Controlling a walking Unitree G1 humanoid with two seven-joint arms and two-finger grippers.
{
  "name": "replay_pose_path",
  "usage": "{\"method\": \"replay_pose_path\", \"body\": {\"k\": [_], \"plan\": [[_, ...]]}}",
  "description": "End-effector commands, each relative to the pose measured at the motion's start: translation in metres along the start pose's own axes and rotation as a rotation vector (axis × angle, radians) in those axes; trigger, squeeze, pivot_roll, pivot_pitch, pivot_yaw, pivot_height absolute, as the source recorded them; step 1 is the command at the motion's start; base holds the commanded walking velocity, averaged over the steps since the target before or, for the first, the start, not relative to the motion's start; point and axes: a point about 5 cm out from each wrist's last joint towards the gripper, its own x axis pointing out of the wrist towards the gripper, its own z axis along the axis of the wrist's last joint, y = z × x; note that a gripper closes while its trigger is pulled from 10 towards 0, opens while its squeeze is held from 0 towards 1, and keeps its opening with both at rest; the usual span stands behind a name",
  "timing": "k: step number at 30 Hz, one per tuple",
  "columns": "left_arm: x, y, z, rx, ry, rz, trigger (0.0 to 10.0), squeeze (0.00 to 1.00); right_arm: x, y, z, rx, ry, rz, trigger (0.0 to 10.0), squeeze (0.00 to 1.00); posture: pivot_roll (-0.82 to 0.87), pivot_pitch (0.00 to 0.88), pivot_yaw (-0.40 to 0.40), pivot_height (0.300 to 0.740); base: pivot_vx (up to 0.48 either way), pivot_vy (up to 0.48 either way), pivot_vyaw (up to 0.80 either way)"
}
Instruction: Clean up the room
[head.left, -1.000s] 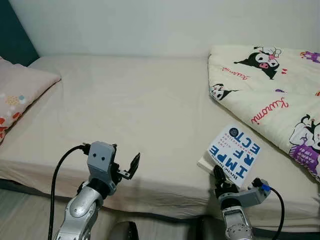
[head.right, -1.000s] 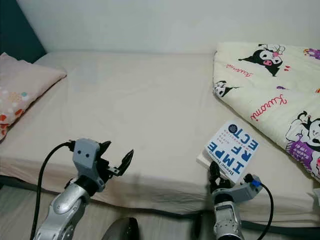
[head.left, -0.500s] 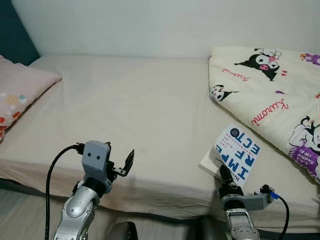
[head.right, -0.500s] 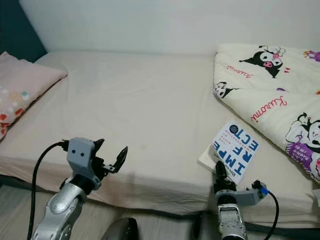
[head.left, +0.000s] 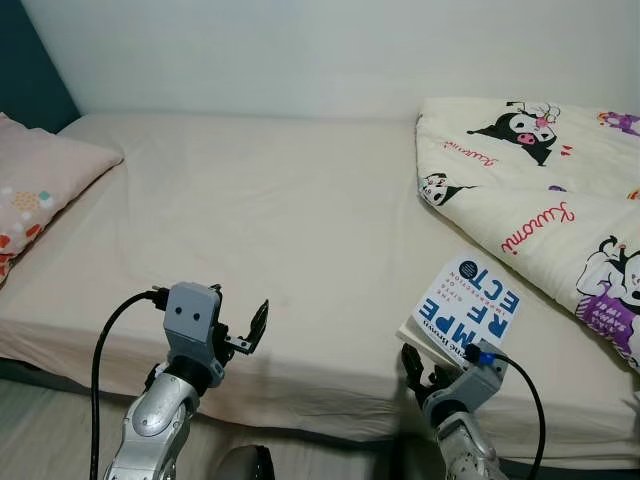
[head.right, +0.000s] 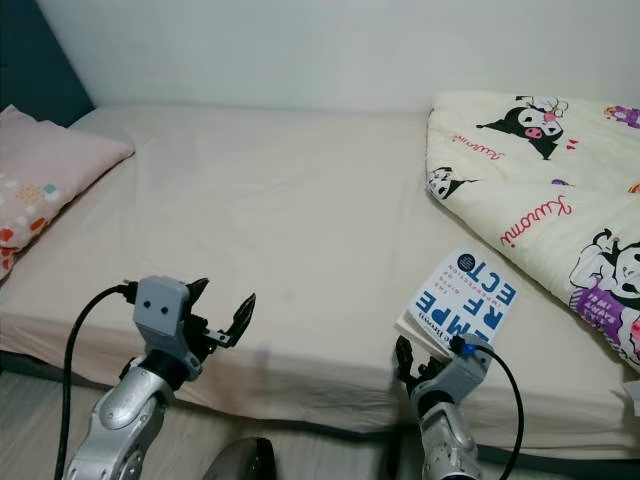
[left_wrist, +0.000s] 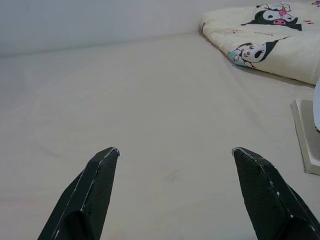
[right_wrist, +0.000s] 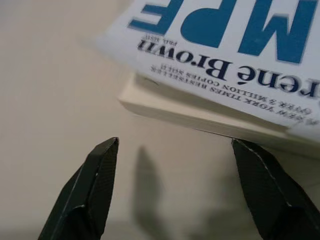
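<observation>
The book (head.left: 468, 311) lay on the bed (head.left: 270, 220) at lower right; both the right tool (head.left: 418, 371) and left tool (head.left: 245, 330) were released, tidying unfinished.

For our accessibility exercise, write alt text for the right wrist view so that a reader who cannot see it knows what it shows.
A white book with large blue cover lettering lies on a beige bed sheet, its cover lifted off the cream pages. The right gripper points at the book's near corner, jaws open and not touching it.
</observation>
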Motion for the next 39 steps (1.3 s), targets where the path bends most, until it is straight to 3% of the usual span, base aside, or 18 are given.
{"method": "replay_pose_path", "body": {"k": [1,3,8,10,12,15,16,17,20,22,26,27,28,30,33,39], "plan": [[-0.003,0.001,-0.006,0.007,0.024,0.006,10.0,0.0,-0.003,0.002,-0.001,-0.217,-0.001,0.004,10.0,0.0,0.05,0.112,0.013,0.596,0.0,0.0,0.0],[-0.004,0.0,-0.007,0.008,0.025,0.003,10.0,0.0,-0.005,0.011,0.0,-0.355,-0.027,0.084,10.0,0.0,0.04,0.109,0.013,0.596,0.0,0.0,0.0],[-0.004,0.001,-0.007,0.009,0.025,0.005,10.0,0.0,-0.009,0.023,0.005,-0.389,-0.108,0.166,10.0,0.0,0.04,0.106,0.01,0.596,0.0,0.0,0.0],[-0.003,0.003,-0.007,0.013,0.023,0.013,10.0,0.0,-0.013,0.04,0.014,-0.378,-0.192,0.273,10.0,0.0,0.04,0.103,0.01,0.596,0.0,0.0,0.0],[-0.002,0.005,-0.008,0.019,0.025,0.016,10.0,0.0,-0.014,0.058,0.011,-0.381,-0.172,0.41,10.0,0.0,0.03,0.097,0.014,0.596,0.0,0.0,0.0],[-0.002,0.006,-0.009,0.022,0.025,0.016,10.0,0.0,-0.015,0.064,0.011,-0.384,-0.171,0.438,10.0,0.0,0.03,0.093,0.013,0.596,0.0,0.0,0.0],[-0.001,0.008,-0.007,0.026,0.016,0.021,10.0,0.0,-0.008,0.055,0.032,-0.289,-0.279,0.269,10.0,0.0,0.04,0.084,0.005,0.596,0.0,0.0,0.0],[-0.001,0.008,-0.007,0.026,0.016,0.021,10.0,0.0,-0.008,0.055,0.032,-0.289,-0.279,0.269,10.0,0.0,0.04,0.084,0.005,0.596,0.0,0.0,0.0],[0.0,0.009,-0.005,0.027,0.007,0.028,10.0,0.0,-0.002,0.016,0.06,-0.052,-0.383,-0.072,10.0,0.0,0.04,0.082,0.007,0.596,0.0,0.0,0.0],[0.0,0.009,-0.005,0.027,0.006,0.028,10.0,0.0,-0.001,0.009,0.063,-0.012,-0.39,-0.119,10.0,0.0,0.04,0.082,0.007,0.596,0.0,0.0,0.0],[0.0,0.007,-0.004,0.03,0.001,0.01,10.0,0.0,0.005,-0.034,0.066,0.224,-0.321,-0.304,10.0,0.0,0.04,0.078,0.015,0.596,0.0,0.0,0.0],[0.0,0.007,-0.004,0.03,0.001,0.01,10.0,0.0,0.005,-0.034,0.066,0.224,-0.321,-0.304,10.0,0.0,0.04,0.078,0.015,0.596,0.0,0.0,0.0],[0.0,0.007,-0.004,0.035,-0.001,-0.001,10.0,0.0,0.006,-0.046,0.056,0.311,-0.248,-0.324,10.0,0.0,0.04,0.076,0.017,0.596,0.0,0.0,0.0],[0.0,0.007,-0.004,0.035,-0.001,-0.001,10.0,0.0,0.006,-0.046,0.056,0.311,-0.248,-0.324,10.0,0.0,0.04,0.076,0.017,0.596,0.0,0.0,0.0],[0.001,0.005,-0.003,0.042,-0.004,-0.014,10.0,0.0,0.007,-0.047,0.041,0.432,-0.171,-0.295,10.0,0.0,0.05,0.08,0.023,0.596,0.0,0.0,0.0],[0.001,0.004,-0.001,0.052,-0.004,-0.029,10.0,0.0,0.005,-0.045,0.022,0.528,-0.078,-0.259,10.0,0.0,0.07,0.096,0.026,0.596,0.0,0.0,0.0]]}}
